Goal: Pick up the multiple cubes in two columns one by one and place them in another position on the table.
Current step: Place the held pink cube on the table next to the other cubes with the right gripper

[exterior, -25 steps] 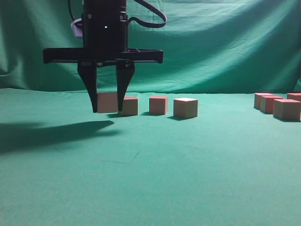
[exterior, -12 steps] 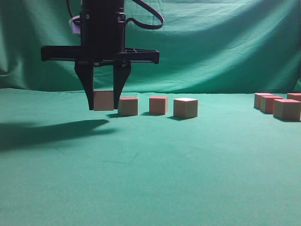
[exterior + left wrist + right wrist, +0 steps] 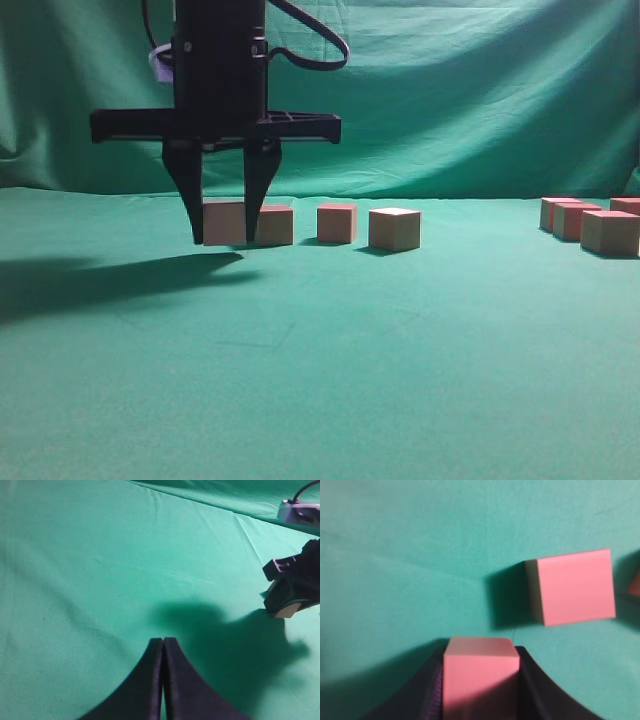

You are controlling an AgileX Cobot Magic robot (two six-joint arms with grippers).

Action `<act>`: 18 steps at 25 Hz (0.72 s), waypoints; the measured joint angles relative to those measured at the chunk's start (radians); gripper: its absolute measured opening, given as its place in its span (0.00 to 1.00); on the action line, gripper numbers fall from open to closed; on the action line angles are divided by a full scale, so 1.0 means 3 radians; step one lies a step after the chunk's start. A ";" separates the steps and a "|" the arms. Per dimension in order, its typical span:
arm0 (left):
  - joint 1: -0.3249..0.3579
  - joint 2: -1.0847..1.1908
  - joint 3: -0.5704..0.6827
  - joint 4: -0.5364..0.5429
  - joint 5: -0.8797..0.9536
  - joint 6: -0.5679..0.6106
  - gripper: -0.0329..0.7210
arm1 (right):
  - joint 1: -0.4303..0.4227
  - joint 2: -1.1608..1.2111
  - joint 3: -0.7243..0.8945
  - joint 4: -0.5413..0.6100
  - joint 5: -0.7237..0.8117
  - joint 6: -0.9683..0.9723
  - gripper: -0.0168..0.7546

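My right gripper (image 3: 225,238) has reached to the left side of the exterior view and is shut on a cube (image 3: 225,222), held at or just above the table (image 3: 320,380). In the right wrist view the pink cube (image 3: 479,675) sits between the jaws (image 3: 480,652), with another cube (image 3: 575,586) on the cloth beyond it. Three more cubes stand in a row to its right (image 3: 275,225), (image 3: 337,222), (image 3: 395,229). My left gripper (image 3: 163,645) is shut and empty over bare cloth; it does not show in the exterior view.
Several cubes cluster at the far right (image 3: 610,232), (image 3: 575,220). A draped green backdrop (image 3: 450,100) hangs behind the table. In the left wrist view the right gripper and its cube (image 3: 295,587) show at the right edge.
The right gripper rose slightly with the cube, then came back down lower, close beside the leftmost cube of the row. The other cubes have not moved.
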 joint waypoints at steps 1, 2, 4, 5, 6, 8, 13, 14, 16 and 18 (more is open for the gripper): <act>0.0000 0.0000 0.0000 0.0000 0.0000 0.0000 0.04 | 0.0000 0.0014 0.0000 0.0000 0.0009 0.0026 0.36; 0.0000 0.0000 0.0000 0.0000 0.0000 0.0000 0.04 | 0.0000 0.0022 0.0000 0.0000 0.0010 0.0054 0.36; 0.0000 0.0000 0.0000 0.0000 0.0000 0.0000 0.04 | 0.0000 0.0035 0.0000 0.0000 0.0017 0.0098 0.36; 0.0000 0.0000 0.0000 0.0000 0.0000 0.0000 0.04 | 0.0000 0.0035 0.0000 -0.0008 0.0017 0.0106 0.36; 0.0000 0.0000 0.0000 0.0000 0.0000 0.0000 0.04 | 0.0000 0.0035 0.0000 -0.0015 0.0017 0.0112 0.36; 0.0000 0.0000 0.0000 0.0000 0.0000 0.0000 0.04 | 0.0000 0.0035 0.0000 -0.0022 0.0017 0.0125 0.36; 0.0000 0.0000 0.0000 0.0000 0.0000 0.0000 0.04 | 0.0000 0.0035 0.0000 -0.0027 0.0017 0.0162 0.36; 0.0000 0.0000 0.0000 0.0000 0.0000 0.0000 0.04 | 0.0000 0.0035 0.0000 -0.0027 0.0018 0.0162 0.36; 0.0000 0.0000 0.0000 0.0000 0.0000 0.0000 0.04 | 0.0000 0.0035 0.0000 -0.0027 0.0018 0.0162 0.36; 0.0000 0.0000 0.0000 0.0000 0.0000 0.0000 0.04 | 0.0000 0.0035 0.0000 -0.0027 0.0024 0.0180 0.36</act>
